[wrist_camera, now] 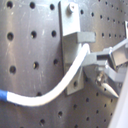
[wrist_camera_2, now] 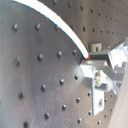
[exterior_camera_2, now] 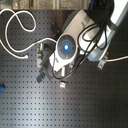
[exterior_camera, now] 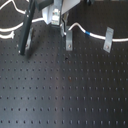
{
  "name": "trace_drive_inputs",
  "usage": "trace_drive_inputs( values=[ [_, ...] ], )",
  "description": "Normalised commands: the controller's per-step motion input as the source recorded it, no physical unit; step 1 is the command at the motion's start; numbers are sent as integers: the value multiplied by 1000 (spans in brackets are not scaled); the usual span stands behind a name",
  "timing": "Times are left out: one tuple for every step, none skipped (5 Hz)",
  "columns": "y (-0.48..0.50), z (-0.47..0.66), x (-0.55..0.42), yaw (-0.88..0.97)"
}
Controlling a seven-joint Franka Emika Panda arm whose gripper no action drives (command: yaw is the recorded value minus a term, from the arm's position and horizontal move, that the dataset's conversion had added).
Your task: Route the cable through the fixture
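White flexible cable (exterior_camera: pixel 80 26) with a blue tape band (exterior_camera: pixel 88 34) runs across the upper part of the first exterior view, over the black perforated table (exterior_camera: pixel 60 90). At upper centre, the metal fingers (wrist_camera: pixel 102 75) grip it beside a grey bracket fixture (wrist_camera: pixel 72 30).

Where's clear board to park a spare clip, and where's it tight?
In the first exterior view, the breadboard is bare across its whole lower stretch, below the middle clip and right clip. The upper strip is crowded: the cable runs between clips there, with the tool at the middle clip.
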Motion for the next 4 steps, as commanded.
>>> trace_drive_inputs(
  values=[
    [53, 113, -103, 806],
    [163, 218, -87, 886],
    [0, 17, 0, 0],
    [-136, 263, -171, 211]
  ],
)
